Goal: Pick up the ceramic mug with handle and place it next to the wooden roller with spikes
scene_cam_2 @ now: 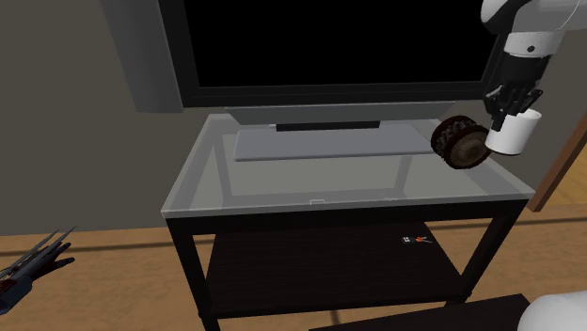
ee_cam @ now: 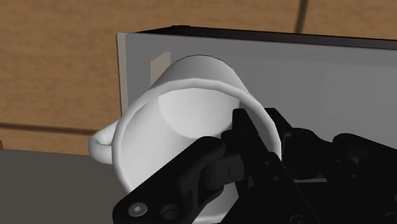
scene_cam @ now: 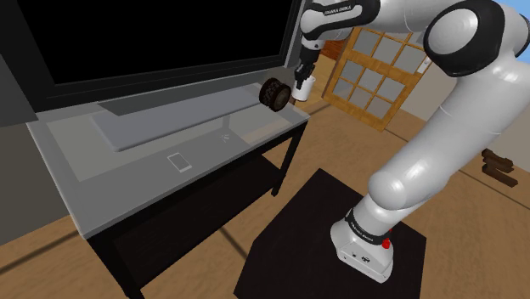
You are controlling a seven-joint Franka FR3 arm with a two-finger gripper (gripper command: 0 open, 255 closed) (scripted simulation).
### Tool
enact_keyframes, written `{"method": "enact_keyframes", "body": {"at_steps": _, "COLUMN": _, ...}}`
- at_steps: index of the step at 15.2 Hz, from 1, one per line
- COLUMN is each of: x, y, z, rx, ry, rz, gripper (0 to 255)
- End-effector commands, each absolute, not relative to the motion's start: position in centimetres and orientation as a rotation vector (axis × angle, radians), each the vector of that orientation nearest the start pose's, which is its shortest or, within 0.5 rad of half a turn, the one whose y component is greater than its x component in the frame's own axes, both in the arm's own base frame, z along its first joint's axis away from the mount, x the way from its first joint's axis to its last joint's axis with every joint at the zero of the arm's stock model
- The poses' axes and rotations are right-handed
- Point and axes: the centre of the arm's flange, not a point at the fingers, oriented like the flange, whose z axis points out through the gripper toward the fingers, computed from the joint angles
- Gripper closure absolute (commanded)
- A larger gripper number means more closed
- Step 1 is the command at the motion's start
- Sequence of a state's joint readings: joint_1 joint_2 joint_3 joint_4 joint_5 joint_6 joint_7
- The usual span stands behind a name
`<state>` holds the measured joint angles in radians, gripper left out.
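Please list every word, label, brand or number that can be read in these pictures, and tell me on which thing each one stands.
No text can be read with certainty.
arm's upper link: one line of dark lettering, too small to read.
arm's base band: one line of pale lettering, too small to read.
white mug, spiked roller, screen: no text seen.

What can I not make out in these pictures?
Handle of mug, second exterior view: hidden behind its body.
Spikes of roller, shoulder view: too small.
The small item on the lower shelf, second exterior view: too small to name.
The spiky thing, same view: cut by left edge.
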<state>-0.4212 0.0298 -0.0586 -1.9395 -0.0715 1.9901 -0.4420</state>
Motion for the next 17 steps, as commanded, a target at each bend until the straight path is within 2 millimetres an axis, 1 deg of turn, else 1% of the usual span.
{"method": "enact_keyframes", "body": {"at_steps": 1, "x": 50.1, "y": -26.7, "z": 45.8, "rx": -3.211, "ry": 0.015, "rz": 0.017, "gripper": 255}}
{"method": "enact_keyframes", "body": {"at_steps": 17, "x": 50.1, "y": -26.7, "z": 37.3, "rx": -3.211, "ry": 0.015, "rz": 0.017, "gripper": 255}}
